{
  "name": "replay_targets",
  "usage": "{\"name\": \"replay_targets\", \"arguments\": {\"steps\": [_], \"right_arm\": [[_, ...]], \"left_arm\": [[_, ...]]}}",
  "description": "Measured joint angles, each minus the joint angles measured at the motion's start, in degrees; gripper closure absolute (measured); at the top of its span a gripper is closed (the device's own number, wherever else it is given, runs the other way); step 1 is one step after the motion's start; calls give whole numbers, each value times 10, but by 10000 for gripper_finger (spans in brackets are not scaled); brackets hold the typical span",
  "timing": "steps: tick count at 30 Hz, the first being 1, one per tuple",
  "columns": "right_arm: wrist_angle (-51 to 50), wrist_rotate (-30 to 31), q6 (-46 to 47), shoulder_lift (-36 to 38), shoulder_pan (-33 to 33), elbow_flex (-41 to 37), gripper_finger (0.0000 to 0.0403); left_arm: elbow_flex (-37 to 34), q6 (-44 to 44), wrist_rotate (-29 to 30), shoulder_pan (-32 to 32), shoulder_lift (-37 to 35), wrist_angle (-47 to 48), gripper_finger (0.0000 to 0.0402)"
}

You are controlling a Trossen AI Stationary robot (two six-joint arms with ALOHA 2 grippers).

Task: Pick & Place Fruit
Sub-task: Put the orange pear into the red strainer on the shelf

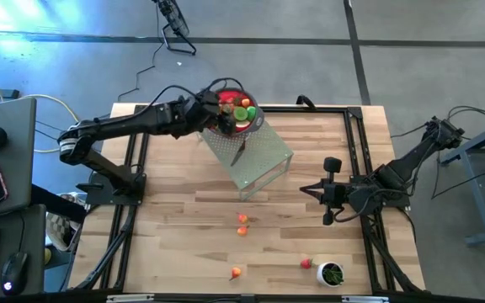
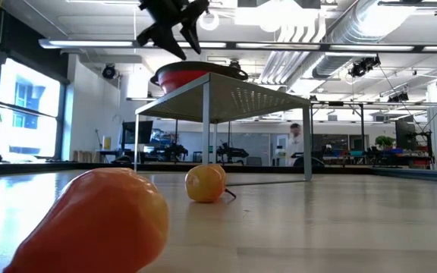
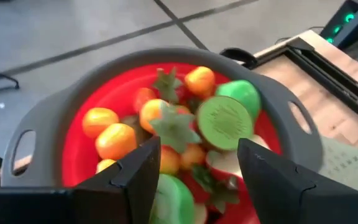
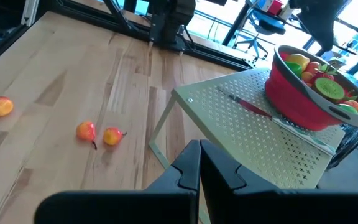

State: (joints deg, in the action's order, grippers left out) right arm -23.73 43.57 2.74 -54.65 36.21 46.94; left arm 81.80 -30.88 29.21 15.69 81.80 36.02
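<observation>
A red bowl [image 1: 234, 110] with a grey rim [image 3: 61, 106] stands on the far corner of a perforated metal stand [image 1: 259, 160]. It is filled with toy fruit [image 3: 166, 118]: orange, green, red and yellow pieces. My left gripper [image 3: 197, 180] hangs open just above the bowl, its fingers over the pile, and it holds nothing; the low view shows the left gripper [image 2: 174, 29] clear above the rim. Loose fruit lie on the table: two pieces [image 1: 242, 224] at the middle, one [image 1: 237, 273] and a red one [image 1: 307, 263] near the front. My right gripper [image 1: 330, 199] waits shut at the right.
A knife with a red handle [image 4: 250, 106] lies on the stand beside the bowl. A small white cup with green contents [image 1: 332, 273] stands near the front edge. The stand's legs [image 2: 205, 129] rise from the table's middle. A black frame [image 1: 356, 151] runs along the table's edges.
</observation>
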Motion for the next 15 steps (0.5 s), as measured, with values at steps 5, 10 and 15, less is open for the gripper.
{"name": "replay_targets", "arguments": {"steps": [5, 10, 15], "right_arm": [[8, 0, 4, 0, 0, 0, 400], [22, 0, 3, 0, 0, 0, 400], [21, 0, 1, 0, 0, 0, 400]], "left_arm": [[-1, 20, 81, -46, -8, -1, 223], [0, 39, 93, -83, -35, -23, 263], [0, 35, 71, -112, -49, -22, 283]]}}
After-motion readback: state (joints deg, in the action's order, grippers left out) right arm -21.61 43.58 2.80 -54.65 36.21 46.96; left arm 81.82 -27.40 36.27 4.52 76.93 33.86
